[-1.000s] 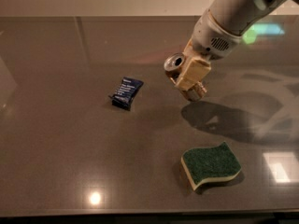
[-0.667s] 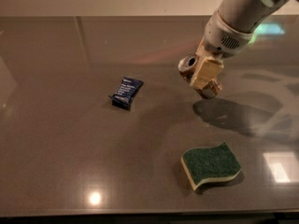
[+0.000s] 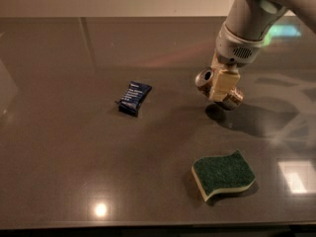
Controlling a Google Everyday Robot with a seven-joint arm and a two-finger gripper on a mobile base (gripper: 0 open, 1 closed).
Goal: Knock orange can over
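The orange can (image 3: 232, 98) lies tilted on its side in my gripper (image 3: 220, 89), at the right middle of the camera view. Its silver top (image 3: 203, 77) points left and toward the camera. A cream finger (image 3: 223, 82) crosses the can's body, and the rest of the body is mostly hidden behind it. The gripper is opening around the can. A dark shadow lies on the table just below the can, so the can seems to hang slightly above the surface. The arm comes down from the top right.
A green sponge (image 3: 223, 174) with a pale underside lies near the front right. A small dark blue packet (image 3: 134, 98) lies left of centre. The dark glossy table (image 3: 64, 147) reflects lights at the front and right.
The gripper has moved to the right across the table, and the can has moved with it, staying on its side between the fingers. The sponge and packet have not moved.
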